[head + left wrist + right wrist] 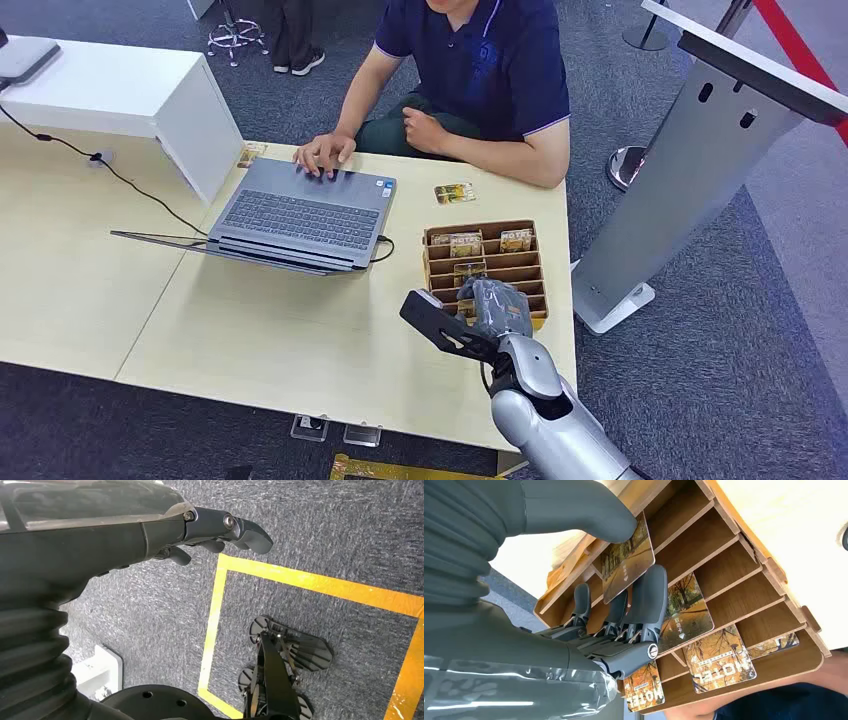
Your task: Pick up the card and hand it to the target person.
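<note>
- Right hand (624, 610): in the wooden card rack (486, 262), thumb on one face of a card (626, 560) and fingers (649, 597) against the other. The card is pinched and tilted out of its slot, its lower end apparently still between the dividers.
- Left hand (220, 530): hangs over the carpet beside the table, fingers loosely curled, holding nothing.
- Rack position, head view: at 12 o'clock from the right hand, near the table's (300, 340) right edge. More cards (719, 660) lie in slots farther from the robot.
- A loose card (454, 193) lies on the table at 12 o'clock from the rack.
- The person (480, 70) sits at 12 o'clock across the table, one hand on a laptop (300, 215) at 10 o'clock from the rack.
- Risk, judged: the grip sits near the card's edge, so a skewed lift could snag a divider and twist the card free.
- Risk, judged: the rack may drag along if the card binds.
</note>
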You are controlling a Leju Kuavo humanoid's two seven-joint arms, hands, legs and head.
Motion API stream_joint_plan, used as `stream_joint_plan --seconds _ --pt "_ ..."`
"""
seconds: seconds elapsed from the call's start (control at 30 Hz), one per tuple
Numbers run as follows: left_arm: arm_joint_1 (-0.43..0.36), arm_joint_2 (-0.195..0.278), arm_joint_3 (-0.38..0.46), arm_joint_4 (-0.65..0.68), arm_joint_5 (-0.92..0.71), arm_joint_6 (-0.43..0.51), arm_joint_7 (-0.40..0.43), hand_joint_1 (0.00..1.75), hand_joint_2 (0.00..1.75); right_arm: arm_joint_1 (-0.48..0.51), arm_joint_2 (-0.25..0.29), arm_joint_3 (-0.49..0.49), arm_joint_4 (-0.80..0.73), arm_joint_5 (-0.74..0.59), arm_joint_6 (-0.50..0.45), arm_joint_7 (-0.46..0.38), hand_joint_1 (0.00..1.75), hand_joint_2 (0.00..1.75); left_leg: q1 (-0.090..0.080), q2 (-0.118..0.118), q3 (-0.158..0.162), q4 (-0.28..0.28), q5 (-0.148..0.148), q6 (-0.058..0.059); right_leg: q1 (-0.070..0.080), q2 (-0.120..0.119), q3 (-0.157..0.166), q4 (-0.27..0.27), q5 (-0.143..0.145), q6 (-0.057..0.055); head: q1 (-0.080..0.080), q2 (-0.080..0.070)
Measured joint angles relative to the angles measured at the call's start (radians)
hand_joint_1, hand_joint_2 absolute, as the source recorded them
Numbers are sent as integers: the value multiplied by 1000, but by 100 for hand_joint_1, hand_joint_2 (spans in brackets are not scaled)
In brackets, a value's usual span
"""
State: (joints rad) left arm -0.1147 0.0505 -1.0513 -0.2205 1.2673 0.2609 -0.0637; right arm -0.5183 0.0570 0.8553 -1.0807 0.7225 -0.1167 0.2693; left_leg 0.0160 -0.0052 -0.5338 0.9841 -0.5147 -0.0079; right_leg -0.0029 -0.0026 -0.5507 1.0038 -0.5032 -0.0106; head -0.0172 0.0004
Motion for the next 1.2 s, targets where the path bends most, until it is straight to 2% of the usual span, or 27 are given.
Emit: stream_joint_plan --seconds 0.13,0.17,1.2 --pt "0 -1 0 0 0 0 0 0 175 0 -1 0 0 0 0 0 134 175 0 0 0 0 0 0 0 0 0 0 0 0 0 0" --pt "0 -1 0 0 0 0 0 0 175 1 -1 0 0 0 0 0 135 175 0 0 0 0 0 0 0 0 0 0 0 0 0 0" --pt "2 -5 0 0 11 -9 -28 0 175 1 -2 1 2 -1 -2 -8 140 175 0 0 0 0 0 0 0 0 0 0 0 0 0 0"
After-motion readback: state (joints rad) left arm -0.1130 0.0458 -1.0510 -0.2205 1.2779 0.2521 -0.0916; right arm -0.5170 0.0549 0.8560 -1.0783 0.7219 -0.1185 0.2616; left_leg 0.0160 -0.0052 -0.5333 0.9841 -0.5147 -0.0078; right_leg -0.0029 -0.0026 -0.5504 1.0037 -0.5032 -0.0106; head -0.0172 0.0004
